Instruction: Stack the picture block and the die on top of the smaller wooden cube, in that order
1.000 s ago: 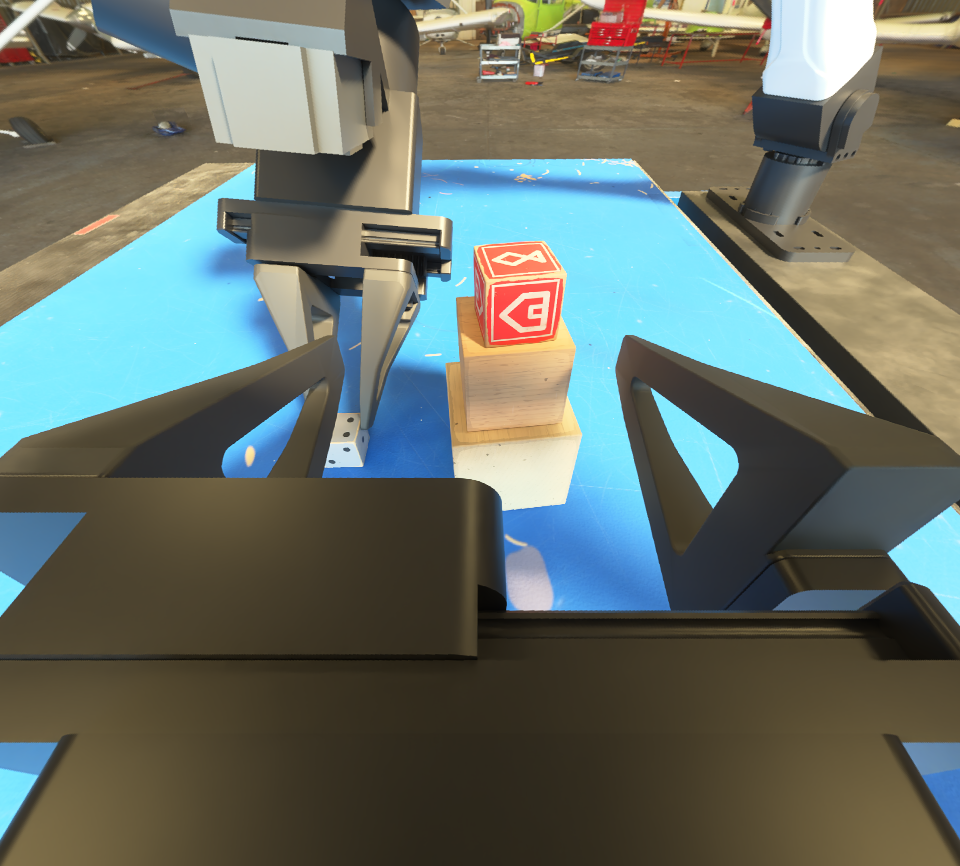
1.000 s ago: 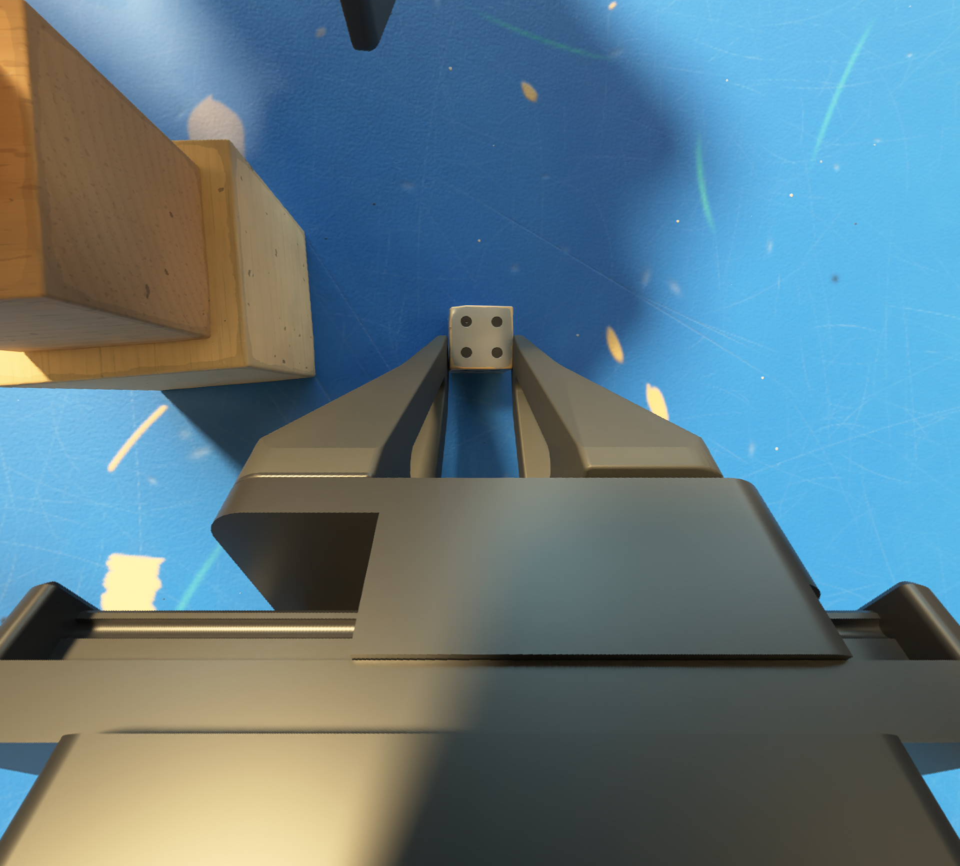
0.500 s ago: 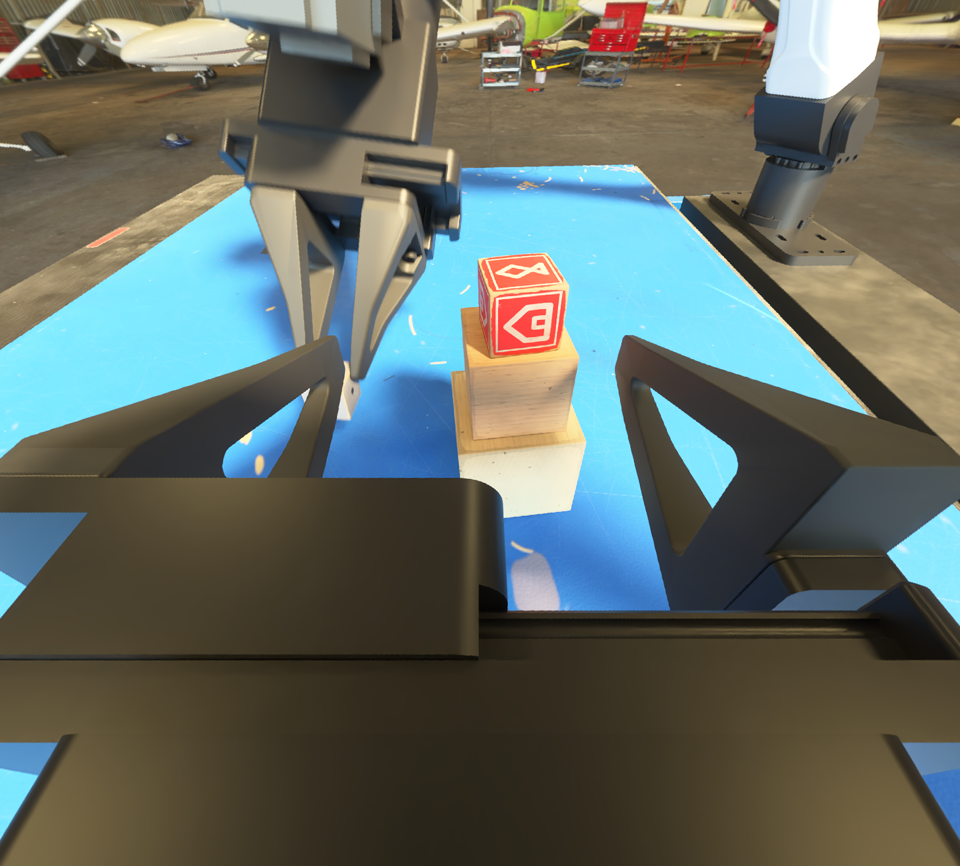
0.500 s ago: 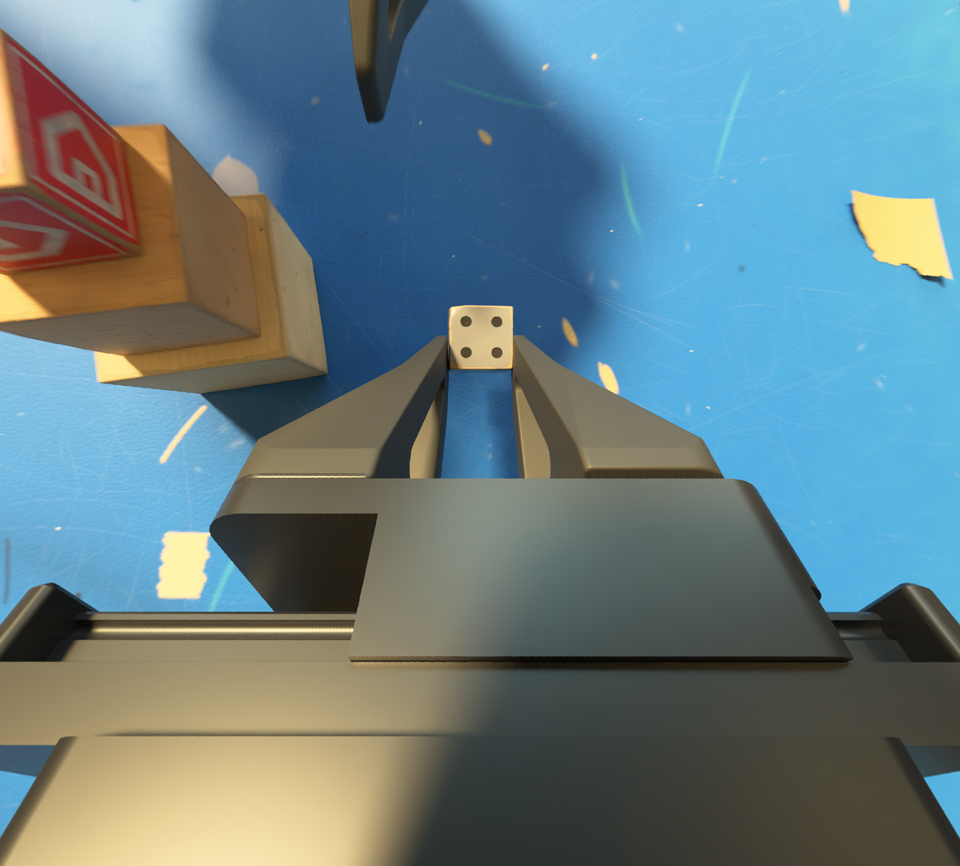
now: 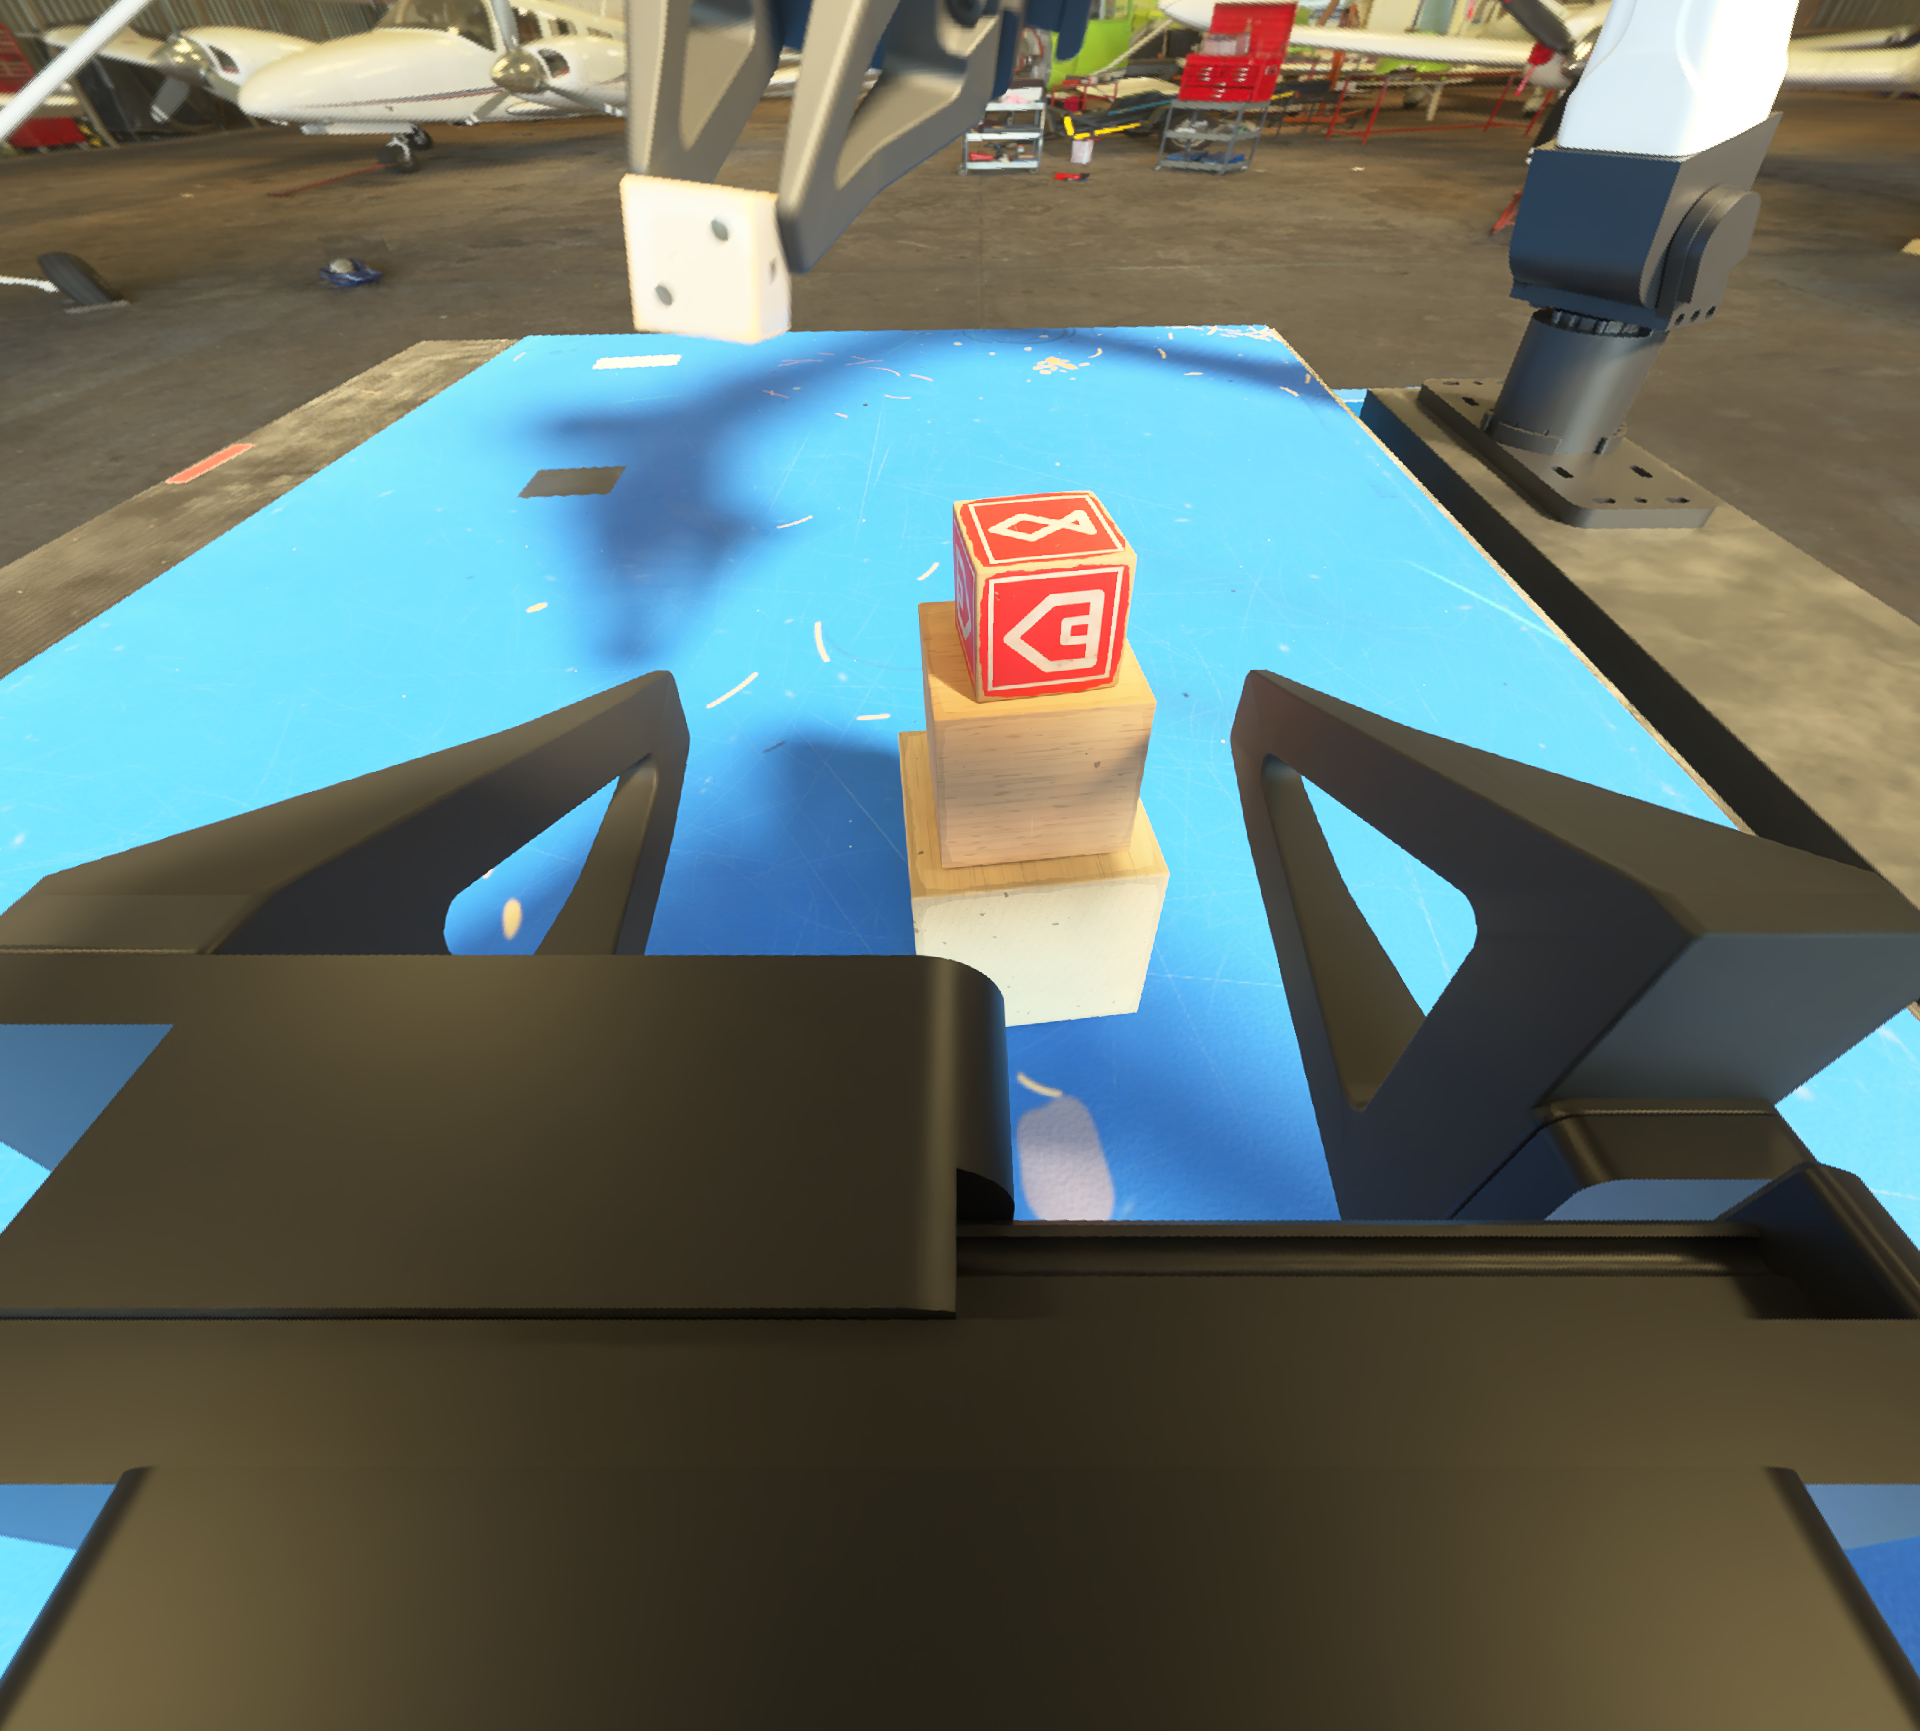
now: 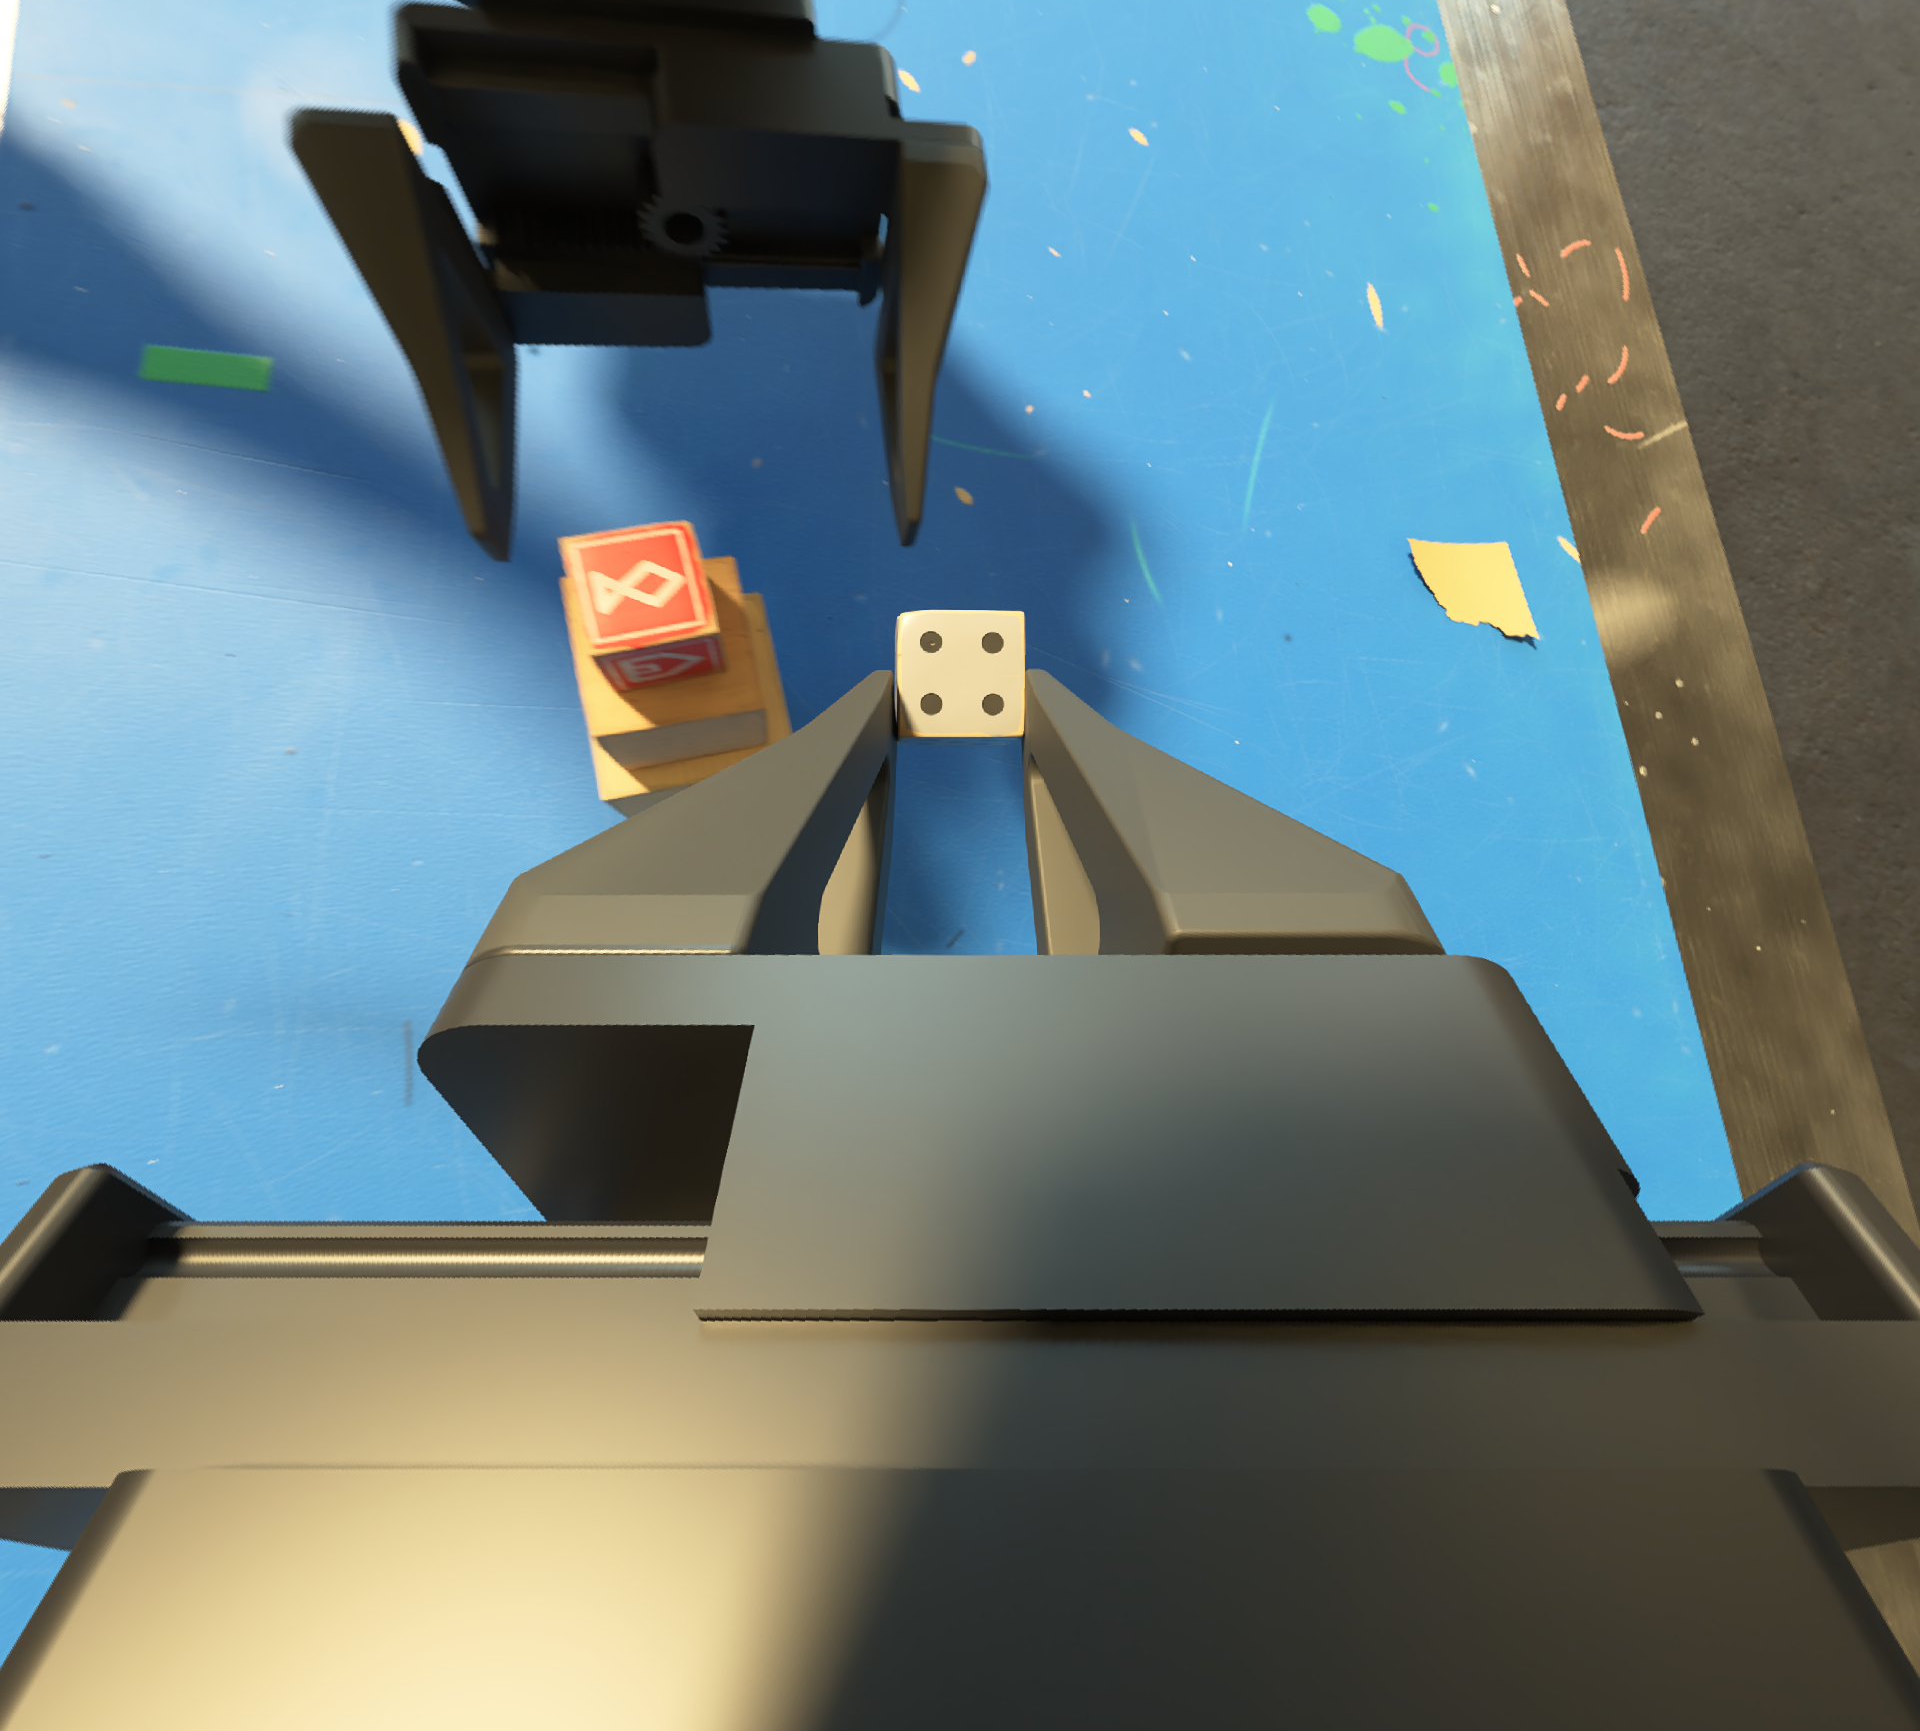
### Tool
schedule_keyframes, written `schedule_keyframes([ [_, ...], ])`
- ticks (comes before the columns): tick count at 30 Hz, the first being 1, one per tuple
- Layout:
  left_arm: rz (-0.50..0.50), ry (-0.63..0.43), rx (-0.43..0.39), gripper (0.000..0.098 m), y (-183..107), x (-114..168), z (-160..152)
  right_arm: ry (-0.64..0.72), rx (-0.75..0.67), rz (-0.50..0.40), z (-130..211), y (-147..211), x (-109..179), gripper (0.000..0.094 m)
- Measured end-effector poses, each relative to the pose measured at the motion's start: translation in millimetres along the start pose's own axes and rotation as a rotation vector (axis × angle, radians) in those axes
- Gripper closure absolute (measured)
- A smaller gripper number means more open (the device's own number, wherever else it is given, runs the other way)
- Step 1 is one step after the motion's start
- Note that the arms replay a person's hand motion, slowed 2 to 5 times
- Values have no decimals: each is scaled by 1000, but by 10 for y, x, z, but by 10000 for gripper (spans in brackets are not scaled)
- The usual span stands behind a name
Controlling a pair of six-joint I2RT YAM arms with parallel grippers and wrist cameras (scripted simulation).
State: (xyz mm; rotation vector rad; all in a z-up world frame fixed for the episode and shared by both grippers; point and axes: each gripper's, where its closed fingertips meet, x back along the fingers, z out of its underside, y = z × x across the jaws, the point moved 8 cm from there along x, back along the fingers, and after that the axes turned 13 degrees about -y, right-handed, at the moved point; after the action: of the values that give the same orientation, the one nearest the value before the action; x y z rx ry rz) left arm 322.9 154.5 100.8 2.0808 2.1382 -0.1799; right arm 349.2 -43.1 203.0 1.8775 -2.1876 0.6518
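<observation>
The red picture block (image 5: 1042, 595) sits on the smaller wooden cube (image 5: 1039, 772), which sits on a larger wooden cube (image 5: 1034, 938) on the blue table. My left gripper (image 5: 956, 746) is open and empty, its fingers either side of the stack and nearer the camera. My right gripper (image 6: 958, 694) is shut on the white die (image 6: 959, 673) and holds it high above the table, to the right of the stack (image 6: 649, 616) in its own view. In the left wrist view the die (image 5: 704, 258) hangs up and left of the stack.
The blue table (image 5: 364, 559) ends at a grey border on the right (image 6: 1662, 538). The right arm's base (image 5: 1558, 445) stands at the far right edge. A torn yellow patch (image 6: 1475, 585) lies on the mat. The left gripper (image 6: 696, 528) shows beyond the stack.
My right gripper has lifted the die from the table to well above the height of the stack. The left gripper and the stack have stayed in place.
</observation>
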Motion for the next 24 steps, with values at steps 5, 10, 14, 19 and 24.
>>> schedule_keyframes([
  [5,0,1,-3,83,-1,0,-2,-5,-13,-55,-159,185,38,735],
  [10,0,2,-4,83,-1,0,-3,27,-31,-95,-212,316,-6,735],
  [14,-1,2,-4,84,-1,0,-2,61,-43,-106,-219,367,-73,735],
  [19,-1,4,-4,84,-2,1,-1,102,-63,-116,-173,400,-175,735],
  [24,-1,6,-3,85,-4,1,1,150,-76,-117,-130,428,-249,735],
])
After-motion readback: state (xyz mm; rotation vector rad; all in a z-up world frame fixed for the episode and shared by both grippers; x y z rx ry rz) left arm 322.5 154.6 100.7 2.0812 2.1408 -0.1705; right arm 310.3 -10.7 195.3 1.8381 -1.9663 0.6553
